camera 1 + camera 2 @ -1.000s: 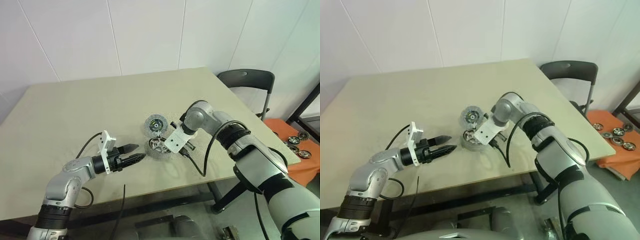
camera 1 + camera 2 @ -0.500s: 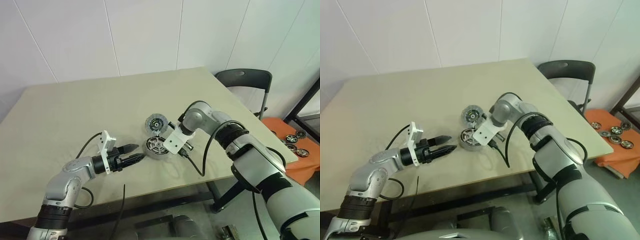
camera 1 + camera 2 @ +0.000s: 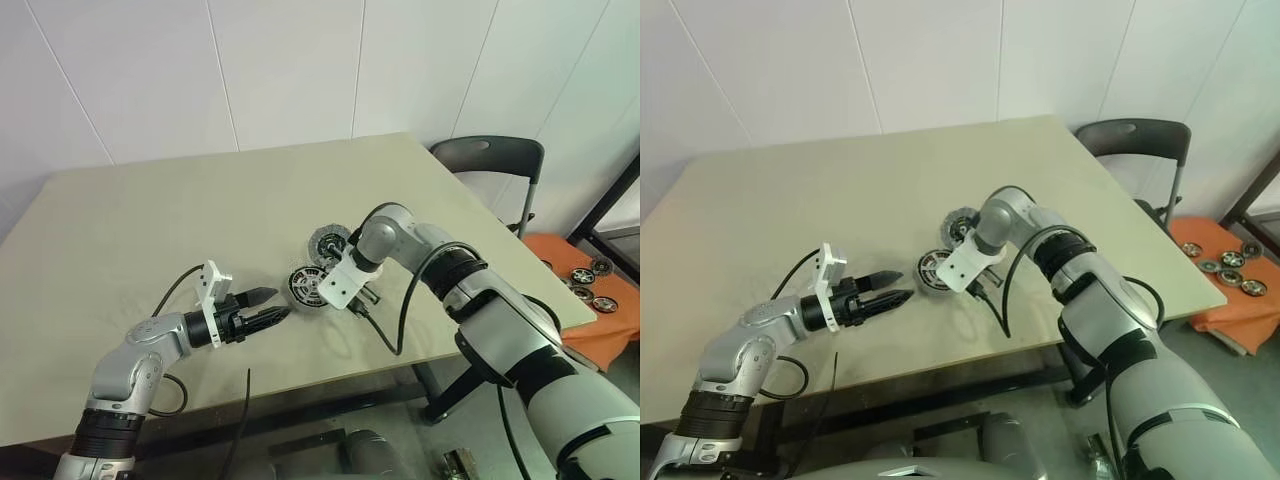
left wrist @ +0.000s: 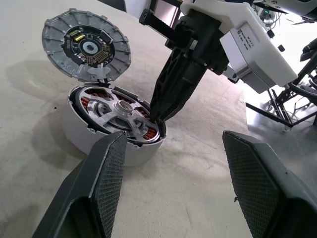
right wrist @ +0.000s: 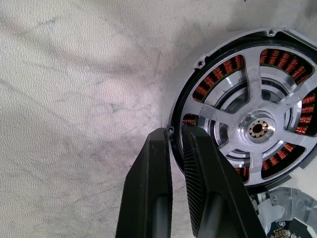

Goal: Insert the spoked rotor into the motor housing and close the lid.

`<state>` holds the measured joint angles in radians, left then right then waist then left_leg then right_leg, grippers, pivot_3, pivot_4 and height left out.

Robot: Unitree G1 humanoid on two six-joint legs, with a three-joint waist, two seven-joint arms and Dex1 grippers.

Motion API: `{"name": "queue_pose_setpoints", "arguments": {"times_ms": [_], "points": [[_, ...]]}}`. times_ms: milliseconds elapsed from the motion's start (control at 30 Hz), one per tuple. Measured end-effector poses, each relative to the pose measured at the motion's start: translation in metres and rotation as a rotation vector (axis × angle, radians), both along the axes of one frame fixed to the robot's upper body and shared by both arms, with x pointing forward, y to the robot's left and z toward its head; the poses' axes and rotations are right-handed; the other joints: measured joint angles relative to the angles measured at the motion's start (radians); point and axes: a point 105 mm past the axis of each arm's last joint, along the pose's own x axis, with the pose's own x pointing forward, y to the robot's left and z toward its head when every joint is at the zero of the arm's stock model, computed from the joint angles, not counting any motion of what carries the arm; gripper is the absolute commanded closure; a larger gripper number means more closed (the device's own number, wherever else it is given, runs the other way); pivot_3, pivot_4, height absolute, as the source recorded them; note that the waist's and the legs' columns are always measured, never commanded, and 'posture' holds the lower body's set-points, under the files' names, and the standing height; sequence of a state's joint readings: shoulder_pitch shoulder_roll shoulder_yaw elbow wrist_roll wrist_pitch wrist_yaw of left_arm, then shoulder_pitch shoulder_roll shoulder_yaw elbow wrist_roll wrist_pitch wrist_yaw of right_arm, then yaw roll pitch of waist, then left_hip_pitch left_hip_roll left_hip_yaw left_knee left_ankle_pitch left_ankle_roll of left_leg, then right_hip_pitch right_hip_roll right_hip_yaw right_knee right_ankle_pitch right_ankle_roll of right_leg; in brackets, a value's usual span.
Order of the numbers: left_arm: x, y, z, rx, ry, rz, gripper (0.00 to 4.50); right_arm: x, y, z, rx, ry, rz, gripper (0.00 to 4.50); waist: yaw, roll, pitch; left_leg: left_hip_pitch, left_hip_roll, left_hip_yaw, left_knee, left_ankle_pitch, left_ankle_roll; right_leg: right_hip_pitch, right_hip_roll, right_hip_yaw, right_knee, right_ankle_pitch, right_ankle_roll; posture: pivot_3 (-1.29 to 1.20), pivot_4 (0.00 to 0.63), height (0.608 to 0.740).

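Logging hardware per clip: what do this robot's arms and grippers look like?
Both arms are silver-grey shells with black joint bands. Each wrist carries a white block-shaped camera mount with small holes, and a loose black cable loops from it. The left gripper and the right gripper each have two black tapered fingers with cross-hatched inner pads.

The worktop (image 4: 39,208) has a matt, pale beige surface with a fine pebbled grain. The motor housing (image 4: 79,136) is pale, satin-finished metal around glossy copper-brown windings. The spoked rotor (image 5: 255,131) shows bright, smooth machined metal spokes inside a dark rim. The lid (image 4: 85,44) is dull grey cast-looking metal with ribbed edging. The left claw's fingers (image 4: 106,183) are matt black plastic with a fine cross-hatched grip texture.
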<state>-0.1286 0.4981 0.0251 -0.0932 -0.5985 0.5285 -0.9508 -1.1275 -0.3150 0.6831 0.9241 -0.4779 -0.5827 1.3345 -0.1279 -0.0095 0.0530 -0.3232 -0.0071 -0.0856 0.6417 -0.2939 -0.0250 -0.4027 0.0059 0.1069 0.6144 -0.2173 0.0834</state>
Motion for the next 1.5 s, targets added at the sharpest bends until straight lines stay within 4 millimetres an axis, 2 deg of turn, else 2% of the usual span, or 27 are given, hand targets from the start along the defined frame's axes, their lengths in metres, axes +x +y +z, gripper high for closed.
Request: {"name": "queue_pose_setpoints", "arguments": {"times_ms": [200, 467, 600, 733, 867, 1000, 1167, 1333, 1500], "points": [[0.000, -0.002, 0.001, -0.009, -0.010, 0.000, 1.21, -0.010, -0.002, 0.007, -0.071, 0.107, -0.036, 4.41, 0.005, 0.000, 0.000, -0.004, 0.000, 0.000, 0.000, 0.000, 0.000, -0.002, 0.000, -0.001, -0.001, 0.000, 0.000, 0.00, 0.000, 0.740], [0.001, -0.001, -0.001, -0.011, -0.003, 0.003, 1.21, -0.018, -0.029, 0.021, -0.083, 0.230, -0.154, 4.41, 0.028, 0.001, 0.000, -0.013, -0.001, -0.002, 0.002, 0.000, 0.000, -0.010, -0.002, -0.002, -0.001, 0.000, 0.000, 0.00, 0.000, 0.740], [0.002, -0.003, -0.001, -0.018, -0.005, 0.000, 1.21, -0.024, -0.031, 0.021, -0.096, 0.275, -0.189, 4.41, 0.030, 0.001, 0.001, -0.014, -0.001, -0.001, 0.002, 0.000, 0.000, -0.010, -0.002, -0.002, -0.001, 0.000, 0.000, 0.00, 0.000, 0.740], [0.004, -0.004, -0.003, -0.018, 0.000, 0.000, 1.21, -0.030, -0.021, 0.020, -0.091, 0.324, -0.229, 4.41, 0.029, 0.001, 0.001, -0.014, -0.001, -0.001, 0.002, 0.000, 0.000, -0.010, -0.001, -0.002, -0.001, 0.000, 0.000, 0.00, 0.000, 0.740], [0.005, -0.005, -0.001, -0.018, -0.008, -0.003, 1.21, -0.035, -0.003, 0.016, -0.077, 0.374, -0.263, 4.41, 0.029, 0.001, 0.001, -0.014, -0.001, -0.001, 0.002, 0.000, 0.000, -0.011, -0.001, -0.002, -0.001, 0.000, 0.000, 0.00, 0.000, 0.740], [0.004, -0.005, -0.002, -0.016, -0.006, 0.002, 1.21, -0.029, 0.030, 0.003, -0.018, 0.392, -0.356, 4.41, 0.026, 0.001, 0.000, -0.013, 0.000, -0.002, 0.002, 0.000, 0.000, -0.011, -0.001, -0.002, 0.001, 0.001, 0.000, 0.00, 0.000, 0.740], [-0.001, -0.002, -0.008, -0.010, 0.015, 0.019, 1.21, -0.016, 0.039, 0.001, 0.013, 0.363, -0.435, 4.41, 0.026, 0.000, 0.000, -0.012, 0.000, -0.002, 0.004, 0.000, 0.000, -0.009, -0.001, -0.002, 0.001, 0.001, 0.000, 0.00, 0.000, 0.740], [-0.003, -0.003, -0.008, -0.007, 0.012, 0.024, 1.21, -0.012, 0.042, -0.004, 0.018, 0.339, -0.436, 4.41, 0.016, 0.000, 0.000, 0.002, 0.000, -0.001, 0.004, 0.000, 0.000, 0.002, 0.000, -0.002, 0.001, 0.001, -0.001, 0.00, 0.000, 0.740], [-0.004, -0.002, -0.009, -0.007, 0.016, 0.026, 1.21, -0.009, 0.041, -0.005, 0.023, 0.311, -0.412, 4.41, 0.005, 0.000, 0.000, 0.002, 0.000, -0.001, 0.005, 0.000, -0.001, 0.004, -0.001, -0.002, 0.000, 0.001, -0.001, 0.00, 0.000, 0.740]]}}
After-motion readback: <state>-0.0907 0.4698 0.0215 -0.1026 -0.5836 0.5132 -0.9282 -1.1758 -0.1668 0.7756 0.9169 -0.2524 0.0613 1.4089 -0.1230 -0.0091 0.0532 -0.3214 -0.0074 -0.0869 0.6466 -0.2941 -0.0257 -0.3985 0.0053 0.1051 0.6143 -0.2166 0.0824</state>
